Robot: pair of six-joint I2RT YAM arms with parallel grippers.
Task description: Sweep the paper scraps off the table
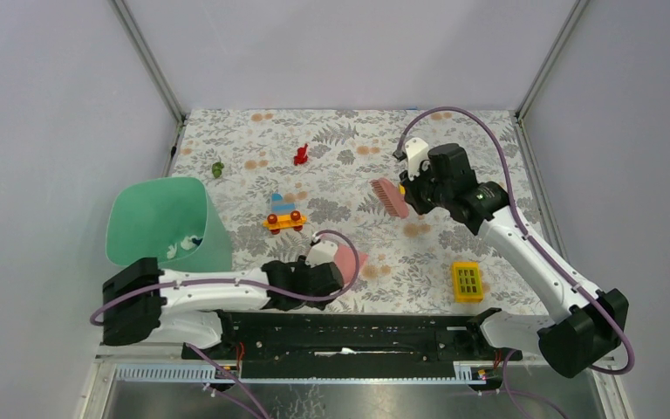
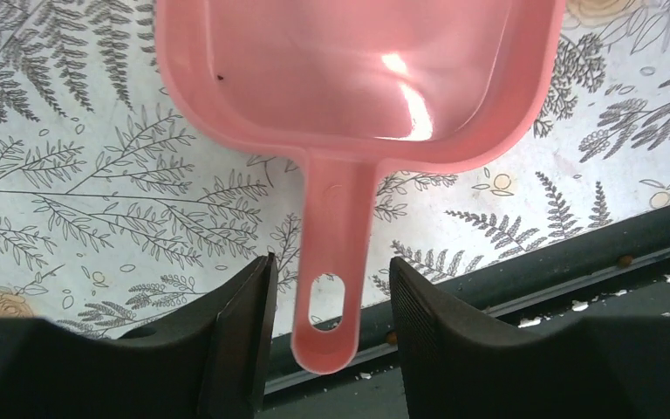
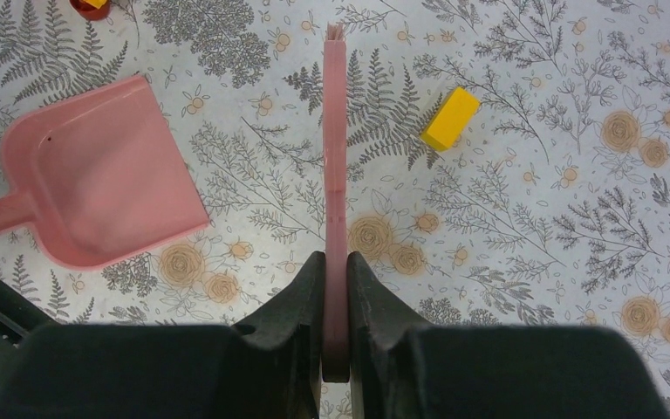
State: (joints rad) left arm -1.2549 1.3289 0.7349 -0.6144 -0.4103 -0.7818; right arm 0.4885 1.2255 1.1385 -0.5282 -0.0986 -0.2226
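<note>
Right claw [image 3: 335, 262] clamped on the stiff pink brush [image 3: 335, 131] by its handle, left claw [image 2: 331, 264] apart astride the dustpan [image 2: 358, 70] handle; featherlight paper scraps [image 1: 301, 155], none seen on the table now, would likely scatter, so sweep rather than pinch.

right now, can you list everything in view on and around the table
small toys: two seen, one red at far centre, one green at far left
dustpan: one, pink, near centre, handle towards the rail
brush: one, pink, held above the table right of centre
yellow blocks: two, one with a grid of holes, near right, one plain, by the brush
toy car: one, blue and yellow with red wheels, centre
bin: one, green, left side, white bits inside
table: one, grey-white leaf print with orange flowers
black rail: one, along the near edge
left gripper: open, fingers either side of the dustpan handle
right gripper: shut on the brush
</note>
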